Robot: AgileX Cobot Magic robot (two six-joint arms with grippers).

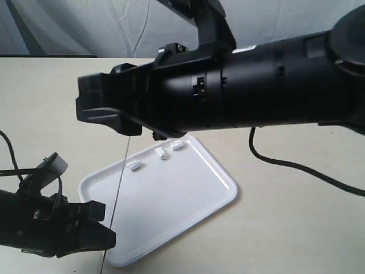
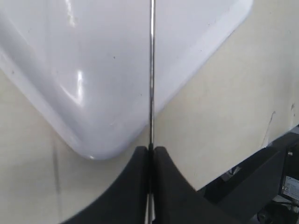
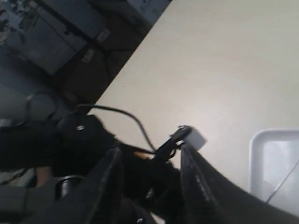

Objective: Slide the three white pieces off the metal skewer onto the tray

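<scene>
Swinging the metal skewer (image 2: 151, 70) — clamped in the left fingers (image 2: 133, 182) — could knock the three white pieces (image 1: 162, 153) off the tray's (image 1: 171, 200) far edge; right fingers (image 3: 110, 186) stand apart.

Pale beige tabletop (image 1: 285, 228) fills the exterior view from upper left to lower right, with a glossy white tray (image 1: 188, 197), rounded corners and low rim, lying flat and diagonal at lower centre and a black cable (image 1: 296, 166) trailing over the surface at centre right.
</scene>
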